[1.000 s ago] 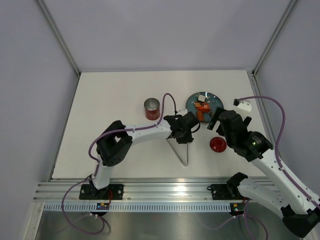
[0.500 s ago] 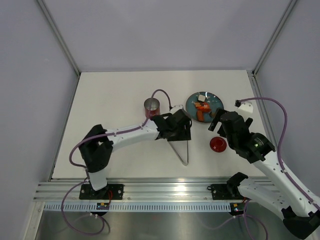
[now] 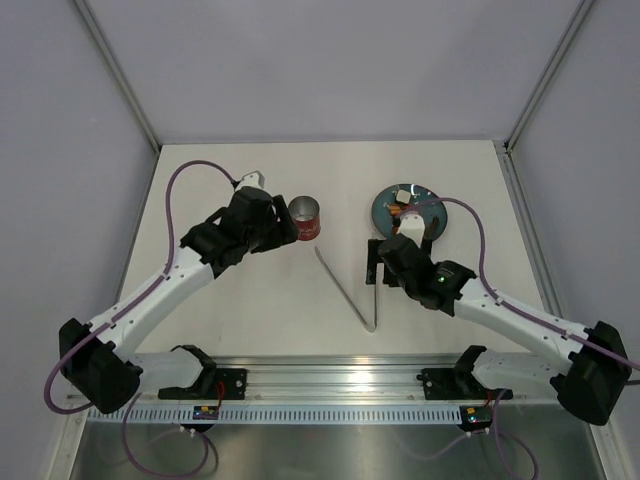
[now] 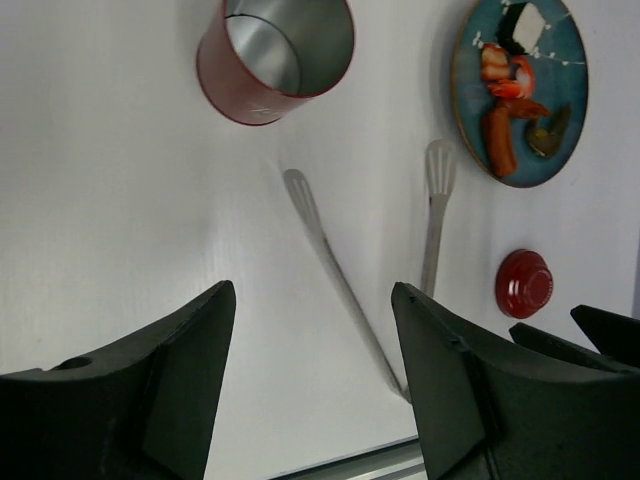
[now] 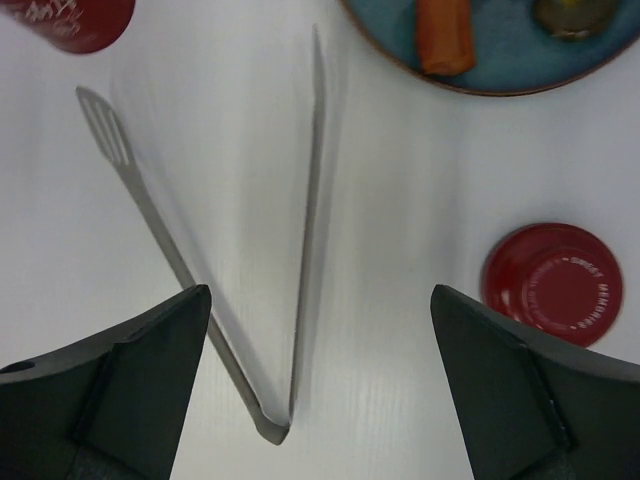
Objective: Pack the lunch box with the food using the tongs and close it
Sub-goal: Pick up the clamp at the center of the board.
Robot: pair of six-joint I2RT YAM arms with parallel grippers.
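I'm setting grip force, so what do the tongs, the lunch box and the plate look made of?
Tongs: thin polished metal, likely steel; silver sheen, slotted tip.
Lunch box: probably metal; red coated outside, brushed silvery inside.
Plate: looks like glazed ceramic, blue with speckles; plastic is possible.

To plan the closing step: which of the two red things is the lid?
The low red disc lying beside the tongs. The other red thing, the can, is taller, open and silvery inside.
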